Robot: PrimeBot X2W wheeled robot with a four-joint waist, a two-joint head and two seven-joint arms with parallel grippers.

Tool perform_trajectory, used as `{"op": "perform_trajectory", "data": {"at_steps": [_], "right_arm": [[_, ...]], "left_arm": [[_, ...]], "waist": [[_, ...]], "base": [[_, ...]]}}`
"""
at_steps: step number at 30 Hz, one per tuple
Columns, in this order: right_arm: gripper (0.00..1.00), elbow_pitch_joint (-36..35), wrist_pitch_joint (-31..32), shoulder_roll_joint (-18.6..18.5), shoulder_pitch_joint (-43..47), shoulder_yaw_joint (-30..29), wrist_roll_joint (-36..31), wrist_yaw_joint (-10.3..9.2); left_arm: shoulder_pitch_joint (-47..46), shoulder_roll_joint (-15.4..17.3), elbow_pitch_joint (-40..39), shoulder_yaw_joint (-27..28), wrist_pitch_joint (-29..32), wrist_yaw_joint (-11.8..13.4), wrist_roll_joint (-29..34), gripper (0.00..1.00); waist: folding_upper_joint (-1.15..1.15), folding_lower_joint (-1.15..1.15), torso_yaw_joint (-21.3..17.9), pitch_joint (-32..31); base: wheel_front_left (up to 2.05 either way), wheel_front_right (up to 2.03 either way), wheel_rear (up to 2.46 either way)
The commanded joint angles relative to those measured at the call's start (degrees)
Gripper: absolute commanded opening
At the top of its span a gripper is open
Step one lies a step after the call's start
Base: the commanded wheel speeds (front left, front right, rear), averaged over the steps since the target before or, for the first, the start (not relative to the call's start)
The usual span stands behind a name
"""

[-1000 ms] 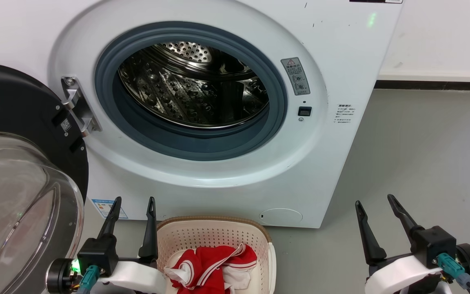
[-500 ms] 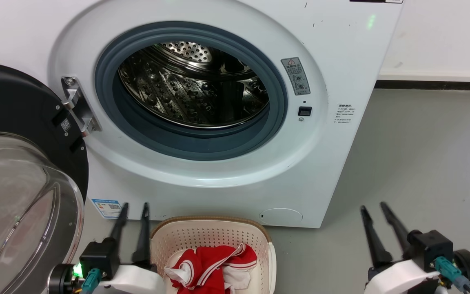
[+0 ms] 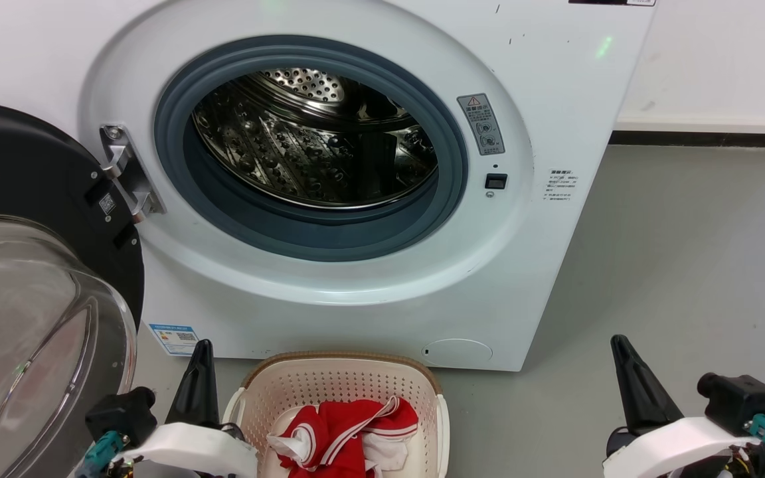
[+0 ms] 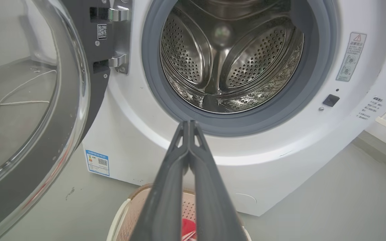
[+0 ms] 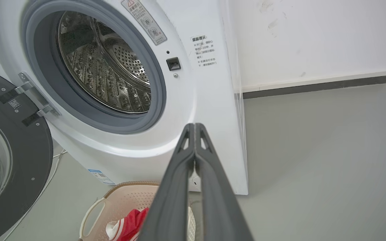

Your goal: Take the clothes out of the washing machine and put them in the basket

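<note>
Both my grippers are pressed together: the left gripper (image 3: 202, 350) sits just beside the basket (image 3: 346, 359), the right gripper (image 3: 622, 348) well off to its other side. The red-and-white clothes (image 3: 346, 431) lie in the basket, before the open washing machine (image 3: 369, 292).

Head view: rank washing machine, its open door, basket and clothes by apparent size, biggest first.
1. Washing machine
2. Door: it looks large, but it is nearer the camera and cut off by the frame edge, so this rank is unsure.
3. Basket: its lower part is out of frame.
4. Clothes: they lie inside the basket.
</note>
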Motion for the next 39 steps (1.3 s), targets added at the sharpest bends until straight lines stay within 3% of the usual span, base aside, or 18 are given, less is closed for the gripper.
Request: {"op": "perform_trajectory", "data": {"at_steps": [1, 39], "right_arm": [[0.0, -0.49, 0.14, -0.48, -1.92, -0.17, 2.84, 0.0], [0.0, 3.22, 4.03, -1.48, -5.07, -2.31, 37.19, -0.01]], "left_arm": [[-1.67, -0.05, -0.71, 0.47, 0.4, -0.43, -2.47, 0.0], [-3.91, -0.63, 1.18, 3.87, 8.1, -3.05, -33.9, 0.0]], "waist": [[0.0, 0.0, -0.02, -0.01], [0.0, 0.0, -0.61, -0.16]], "base": [[0.0, 0.0, 0.0], [0.0, 0.0, 0.0]]}}
